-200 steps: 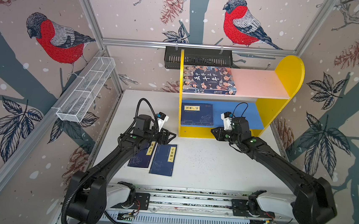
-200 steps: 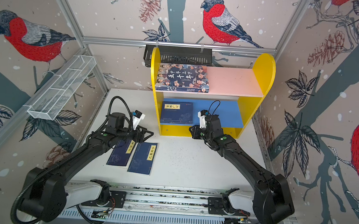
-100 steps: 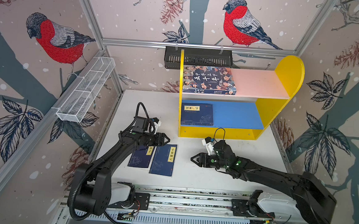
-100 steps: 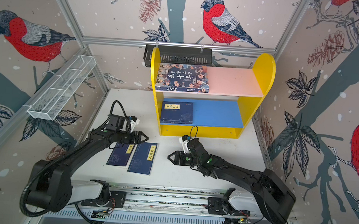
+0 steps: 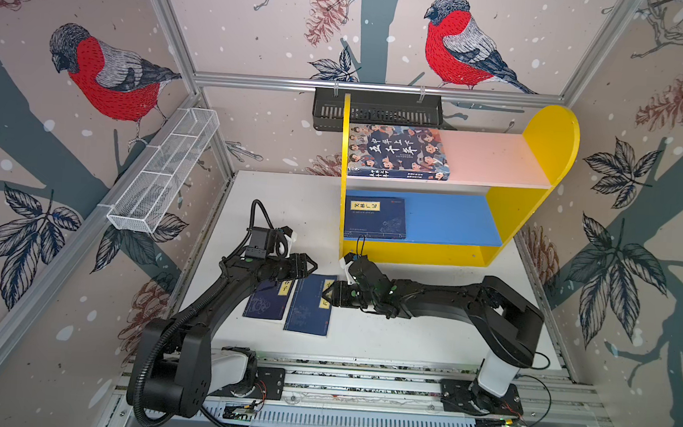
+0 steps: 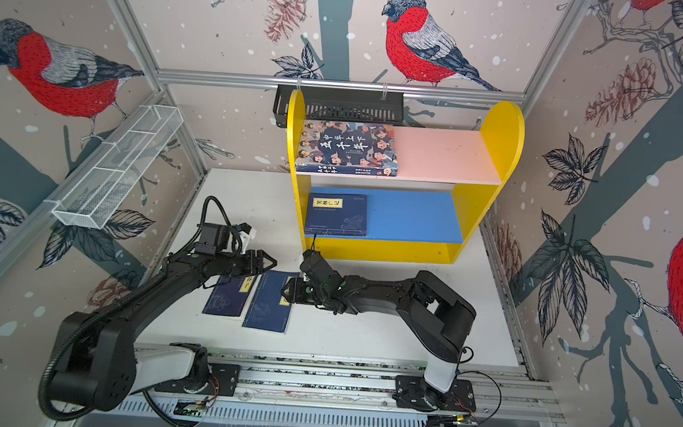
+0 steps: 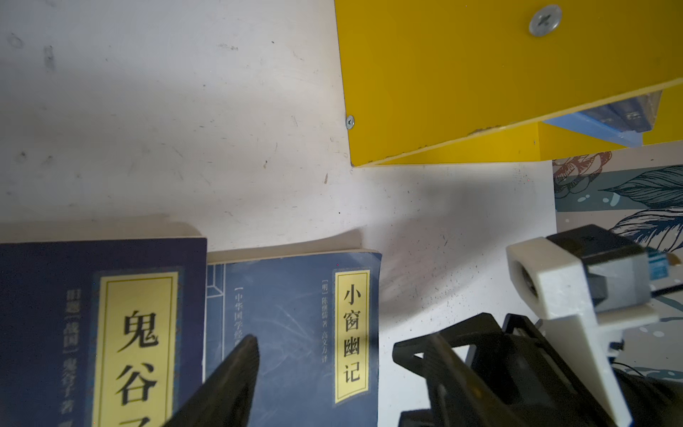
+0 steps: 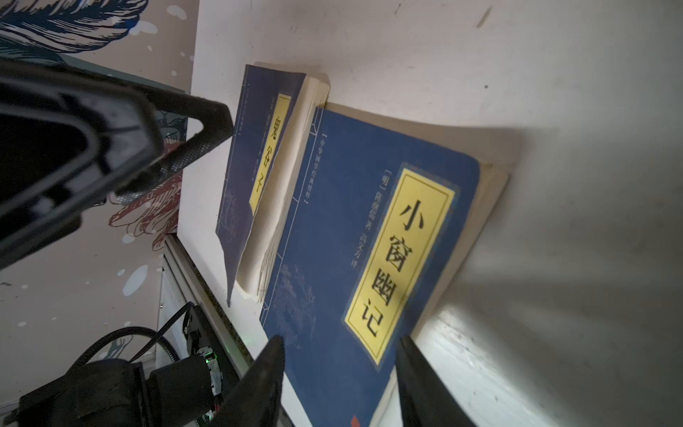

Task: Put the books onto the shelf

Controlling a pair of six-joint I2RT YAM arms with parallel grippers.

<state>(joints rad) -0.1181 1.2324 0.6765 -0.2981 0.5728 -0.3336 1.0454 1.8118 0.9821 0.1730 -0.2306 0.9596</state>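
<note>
Hovering over navy book (image 8: 354, 207), right jaws.

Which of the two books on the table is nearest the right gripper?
The lighter blue book, the right-hand one; the right gripper is open over its labelled corner.

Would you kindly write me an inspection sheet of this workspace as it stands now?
Surface: white table, scuffed and speckled.
Job's things: shelf at the back. The large book lies on its pink board and the shelved paperback lies flat on its blue board. The left paperback and right paperback lie side by side on the table.
Clutter: nothing seen.
Tools: left tool open, low over the table paperbacks' far ends. Right tool open over the right paperback's labelled end.
Cables: black cable loops above the left wrist. A thin cable rises at the right wrist.
Surroundings: wire basket on the left wall, black rack behind the shelf, bird-print walls, rail in front.
</note>
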